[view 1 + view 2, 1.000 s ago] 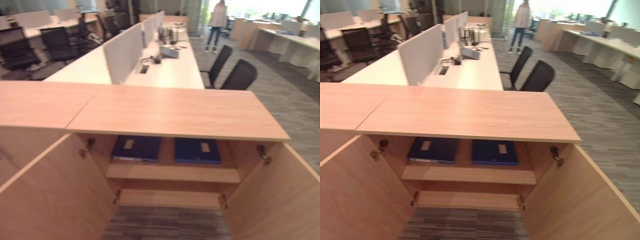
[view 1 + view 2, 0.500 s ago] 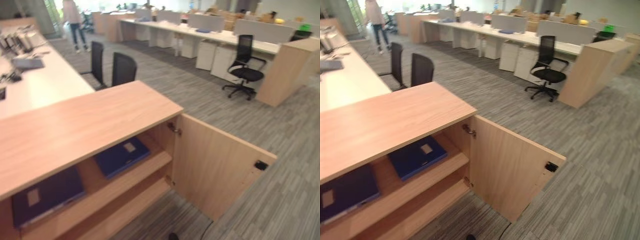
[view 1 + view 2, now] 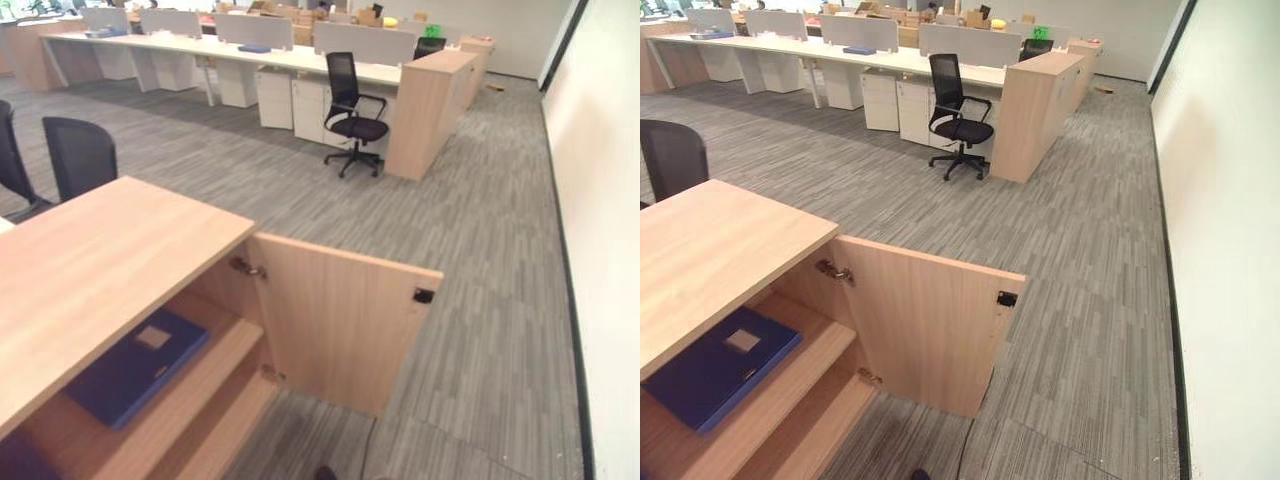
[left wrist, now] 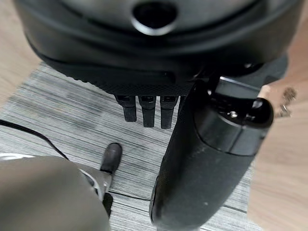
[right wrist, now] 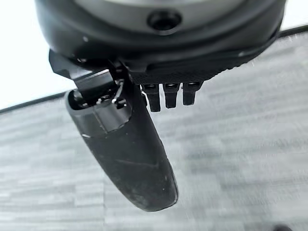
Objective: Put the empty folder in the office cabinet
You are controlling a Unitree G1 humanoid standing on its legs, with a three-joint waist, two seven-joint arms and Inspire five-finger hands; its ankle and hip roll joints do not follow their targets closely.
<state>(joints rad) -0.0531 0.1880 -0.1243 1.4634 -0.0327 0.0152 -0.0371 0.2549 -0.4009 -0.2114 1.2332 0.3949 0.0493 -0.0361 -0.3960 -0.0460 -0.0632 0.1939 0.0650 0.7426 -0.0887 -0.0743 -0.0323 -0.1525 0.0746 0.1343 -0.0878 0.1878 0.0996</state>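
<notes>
1. Your folder (image 3: 715, 365) is a flat, dark blue rectangle with a small pale label on its cover; it lies face-up on the upper shelf (image 3: 790, 385) inside the office cabinet (image 3: 110, 260).
2. You can see the corner of a second dark blue folder (image 3: 18, 462) on that same shelf, further to the left, apart from the first.
3. The cabinet is light wood-grain board with a smooth flat top. Its right door (image 3: 930, 325) stands swung open on metal hinges, with a small black catch near its free edge. A lower shelf (image 3: 805, 435) of the same board sits beneath the upper one.
4. Your left hand (image 4: 144, 110) hangs over the carpet with its dark fingers straight and relaxed, holding nothing; the thick thumb juts out beside them.
5. Your right hand (image 5: 166, 94) is likewise slack and empty above the carpet, fingers straight, beside a white wall (image 3: 1230, 250).
6. The floor is grey striped carpet (image 3: 1080, 260).
7. Further off, a black mesh swivel chair (image 3: 955, 115) stands at a long white bench (image 3: 840, 55) beside a tall wooden cabinet (image 3: 1030, 115).
</notes>
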